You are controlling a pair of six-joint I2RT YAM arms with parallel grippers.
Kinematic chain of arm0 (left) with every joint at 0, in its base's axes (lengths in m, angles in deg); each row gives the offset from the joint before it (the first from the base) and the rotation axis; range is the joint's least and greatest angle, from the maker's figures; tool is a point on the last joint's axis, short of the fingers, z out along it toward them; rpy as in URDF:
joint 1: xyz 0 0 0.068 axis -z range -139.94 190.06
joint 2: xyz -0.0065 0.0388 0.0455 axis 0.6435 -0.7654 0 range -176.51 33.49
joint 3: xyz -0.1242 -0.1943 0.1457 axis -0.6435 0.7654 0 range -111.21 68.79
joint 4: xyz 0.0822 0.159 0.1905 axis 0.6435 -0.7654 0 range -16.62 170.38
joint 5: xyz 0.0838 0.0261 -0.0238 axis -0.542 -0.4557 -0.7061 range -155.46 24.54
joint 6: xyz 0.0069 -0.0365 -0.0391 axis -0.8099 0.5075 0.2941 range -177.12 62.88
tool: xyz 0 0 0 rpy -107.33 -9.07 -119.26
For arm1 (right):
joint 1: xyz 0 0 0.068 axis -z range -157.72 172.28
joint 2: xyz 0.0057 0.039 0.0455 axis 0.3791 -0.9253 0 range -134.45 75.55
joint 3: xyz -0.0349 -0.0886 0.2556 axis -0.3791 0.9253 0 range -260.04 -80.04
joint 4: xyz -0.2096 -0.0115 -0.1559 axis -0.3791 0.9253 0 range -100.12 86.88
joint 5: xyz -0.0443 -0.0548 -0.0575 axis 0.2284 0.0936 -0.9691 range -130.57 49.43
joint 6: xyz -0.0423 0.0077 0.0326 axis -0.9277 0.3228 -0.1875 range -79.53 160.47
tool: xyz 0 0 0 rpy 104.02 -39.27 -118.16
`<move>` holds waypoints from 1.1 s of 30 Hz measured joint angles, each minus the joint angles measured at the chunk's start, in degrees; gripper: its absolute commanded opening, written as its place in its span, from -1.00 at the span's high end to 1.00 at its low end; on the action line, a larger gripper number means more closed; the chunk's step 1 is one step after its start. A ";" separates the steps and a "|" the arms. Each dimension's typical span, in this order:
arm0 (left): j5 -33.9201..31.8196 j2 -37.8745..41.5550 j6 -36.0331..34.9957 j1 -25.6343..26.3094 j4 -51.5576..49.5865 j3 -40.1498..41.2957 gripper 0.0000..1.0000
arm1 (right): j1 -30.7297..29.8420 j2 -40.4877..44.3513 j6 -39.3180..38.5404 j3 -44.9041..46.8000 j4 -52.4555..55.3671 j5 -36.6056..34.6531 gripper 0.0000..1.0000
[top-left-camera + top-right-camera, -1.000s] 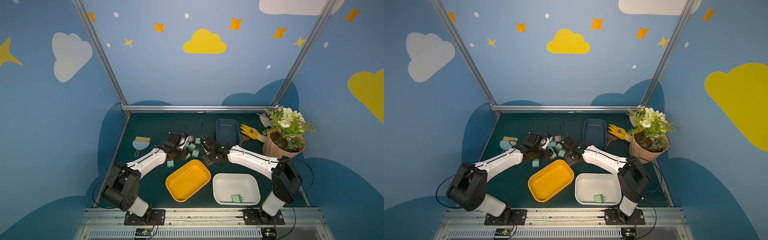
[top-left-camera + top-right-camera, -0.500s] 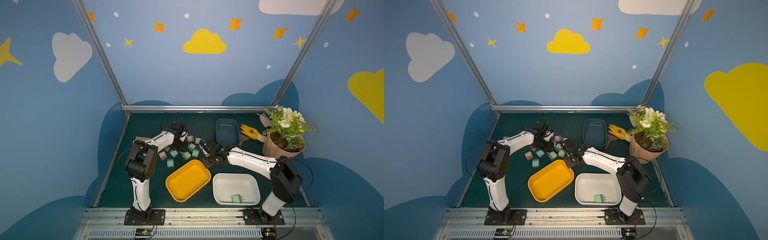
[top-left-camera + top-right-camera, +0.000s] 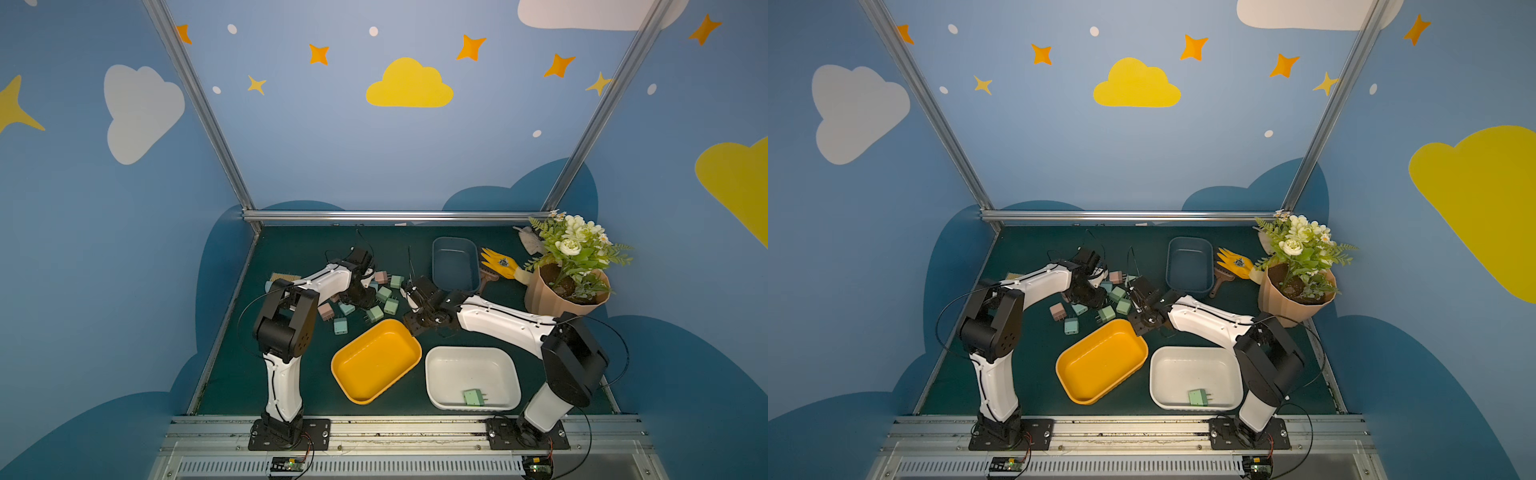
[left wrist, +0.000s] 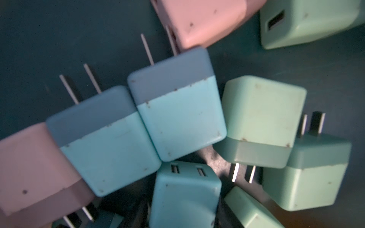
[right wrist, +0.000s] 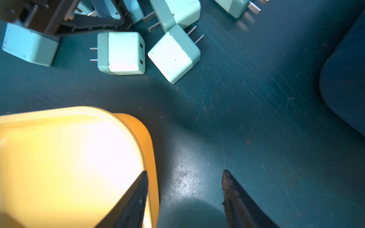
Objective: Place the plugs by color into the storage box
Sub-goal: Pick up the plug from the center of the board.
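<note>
Several plugs [image 3: 386, 293] in pink, light blue and mint green lie in a loose pile on the green mat in both top views. My left gripper [image 3: 365, 297] reaches down into the pile. In the left wrist view its dark jaws sit on either side of a light-blue plug [image 4: 185, 197]. My right gripper [image 5: 185, 172] stands open and empty over the mat, one finger above the rim of the yellow storage box [image 5: 152, 150]. The white box [image 3: 469, 365] holds one mint plug [image 3: 473, 397]. The dark blue box [image 3: 455, 264] stands behind.
A potted plant [image 3: 569, 282], a yellow glove [image 3: 500, 264] and a brush [image 3: 486, 278] are at the back right. A light-blue dustpan [image 3: 282, 277] lies behind the left arm. The yellow box [image 3: 374, 361] sits in front of the pile.
The left arm has reached forward and come down, with its gripper now in the pile. The right gripper has shifted slightly toward the yellow box corner.
</note>
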 measured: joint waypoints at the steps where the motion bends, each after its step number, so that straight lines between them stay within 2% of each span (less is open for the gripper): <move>1: -0.02 -0.17 -0.22 0.02 0.00 0.00 -0.01 | 0.04 0.00 0.00 0.17 0.02 0.00 -0.25; 6: -0.35 -0.20 -0.74 0.22 0.02 0.00 0.13 | 0.72 0.00 0.44 0.55 0.09 0.59 -0.25; 13: -0.39 -0.20 -1.51 0.39 -0.04 -0.07 0.64 | 1.77 0.81 1.33 0.55 0.11 1.60 -0.26; 19: 0.48 -0.17 -1.73 0.52 -0.07 -0.11 0.94 | 2.14 1.75 1.92 0.31 0.66 2.12 -0.26; 24: 0.52 0.90 -1.79 0.68 -0.24 -0.11 0.95 | 2.19 2.58 2.36 -0.70 0.81 2.78 -0.27; 33: -0.31 7.58 -2.08 1.95 -0.66 -0.11 0.95 | 2.19 3.80 2.84 -3.43 1.38 3.15 -0.27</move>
